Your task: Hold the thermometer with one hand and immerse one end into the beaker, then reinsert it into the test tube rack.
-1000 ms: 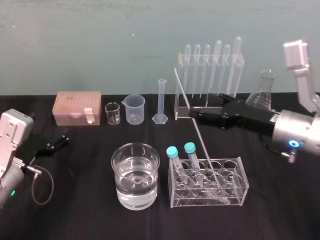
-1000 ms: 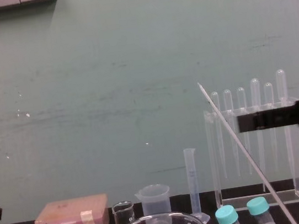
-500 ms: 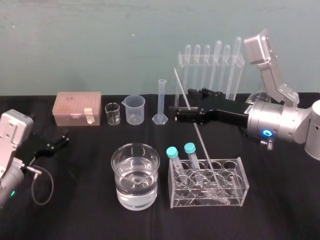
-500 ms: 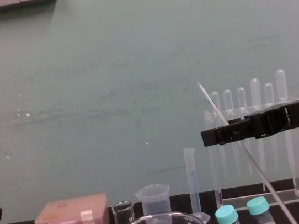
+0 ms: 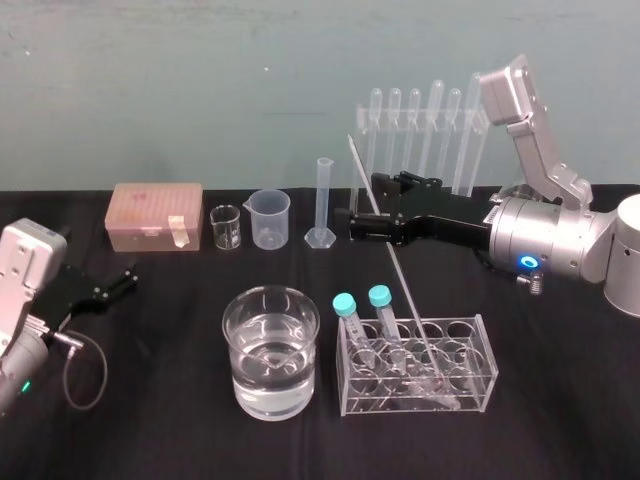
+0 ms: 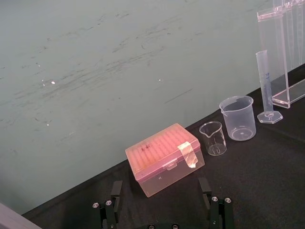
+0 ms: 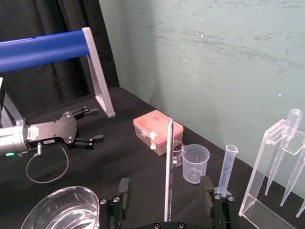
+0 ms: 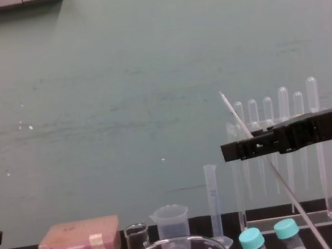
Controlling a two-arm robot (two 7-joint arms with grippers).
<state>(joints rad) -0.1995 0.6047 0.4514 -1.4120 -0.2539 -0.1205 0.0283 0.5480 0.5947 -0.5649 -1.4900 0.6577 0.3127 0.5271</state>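
Right tool (image 7: 165, 183) spread open, straddling the thermometer (image 5: 403, 290) high on its shaft, not yet pinching. Rod rooted in the low tube rack (image 5: 415, 407) at near right, leaning up, far and left. Left tool (image 5: 128, 275) open too, parked at the left of the tabletop (image 5: 160, 420), well apart.

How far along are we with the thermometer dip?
Done: nothing yet. The thermometer leans in the low tube rack; the beaker holds only water.
In hand: the right claw is open, one finger on each side of the rod, not gripping.
The left claw is parked by the table's left edge.
Left: close, lift, dip one end, reinsert.
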